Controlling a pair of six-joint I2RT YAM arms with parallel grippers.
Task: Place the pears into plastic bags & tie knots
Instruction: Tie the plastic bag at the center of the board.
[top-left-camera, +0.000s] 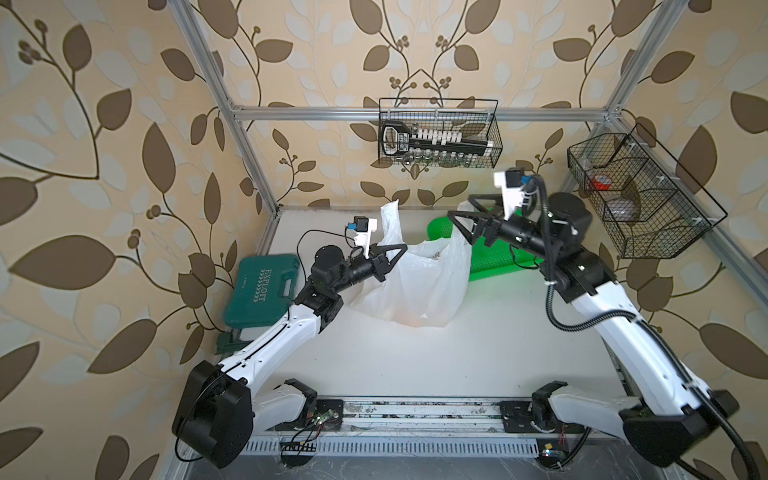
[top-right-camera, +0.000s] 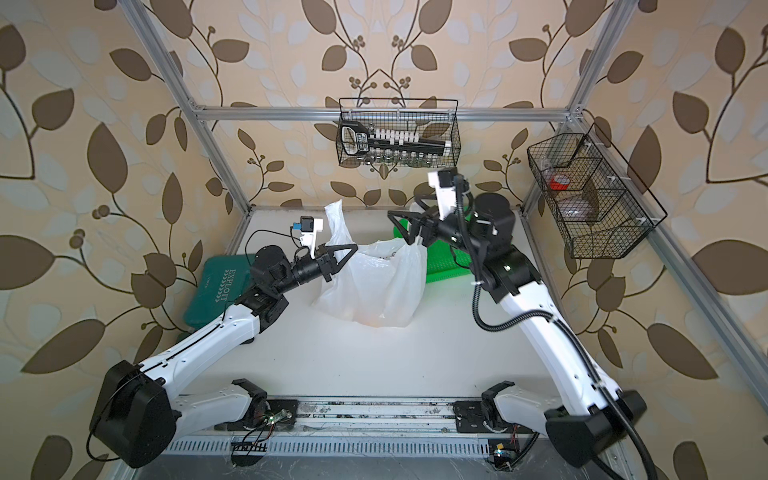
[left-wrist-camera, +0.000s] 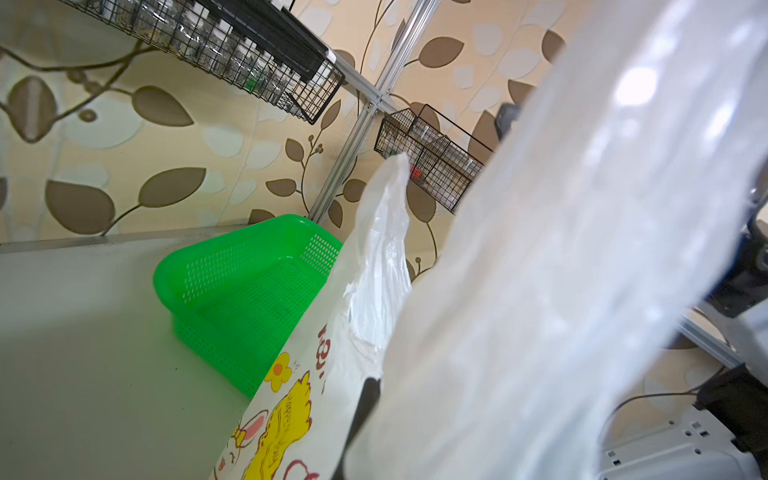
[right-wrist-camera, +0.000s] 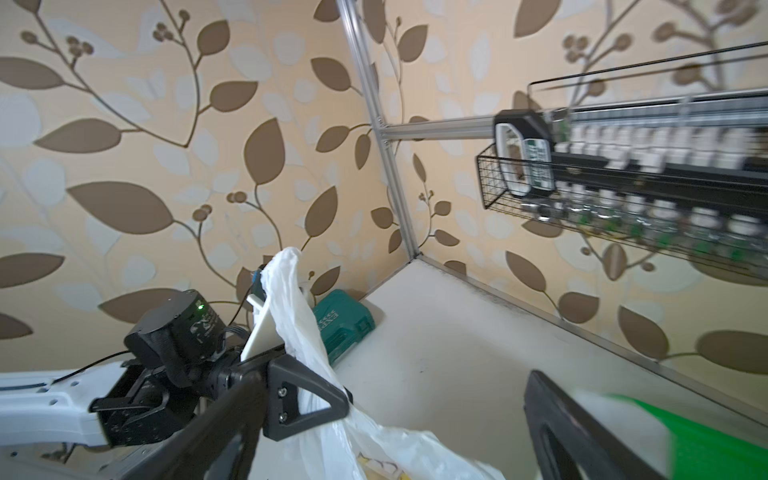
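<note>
Left end effector (top-left-camera: 399, 251) is clamped on one handle of the bag (top-left-camera: 419, 286). Right end effector (top-left-camera: 459, 207) is spread wide beside the opposite handle. The bag is seated on the counter (top-left-camera: 457, 365), just before the basket (top-left-camera: 490, 266).

One plastic bag (top-left-camera: 415, 291), one green basket (top-left-camera: 494, 266), one green tool case (top-left-camera: 262, 291), two black wire baskets (top-left-camera: 440, 133) (top-left-camera: 640, 199).
</note>
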